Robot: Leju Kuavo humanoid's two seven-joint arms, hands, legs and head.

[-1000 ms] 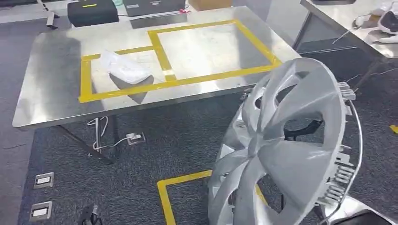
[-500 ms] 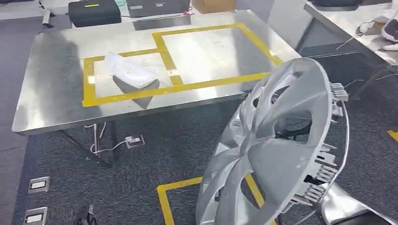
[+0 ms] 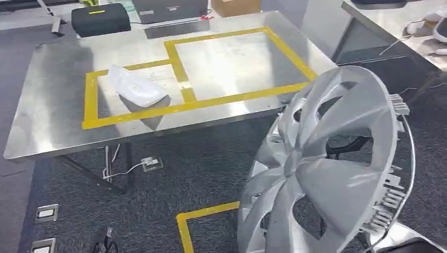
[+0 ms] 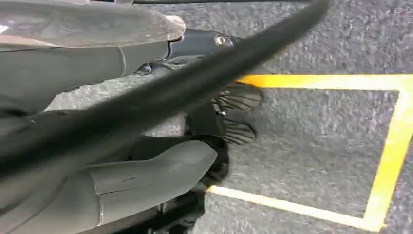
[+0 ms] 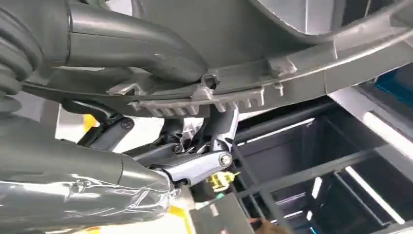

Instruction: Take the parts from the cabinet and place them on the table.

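A large silver hubcap (image 3: 327, 168) stands on edge at the lower right of the head view, above the carpet and short of the steel table (image 3: 52, 105). My right hand (image 5: 185, 163) grips its clipped rim (image 5: 292, 63), thumb (image 5: 146, 48) on one side and the fingers on the other. A white plastic part (image 3: 134, 89) lies in the left of two yellow-taped boxes on the table. The right box (image 3: 232, 58) is bare. My left hand (image 4: 146, 165) hangs over the carpet with nothing in it, its fingers apart.
A black case (image 3: 100, 18) and a cardboard box (image 3: 234, 5) sit along the table's far edge. A second table (image 3: 390, 21) stands at the right. Yellow tape (image 3: 184, 221) marks the carpet, with floor sockets (image 3: 46, 212) and a cable plug (image 3: 150, 163) under the table.
The camera has shifted a little, so the table sits slightly differently in the picture. The hubcap swayed left and came back to the lower right, still in my right hand.
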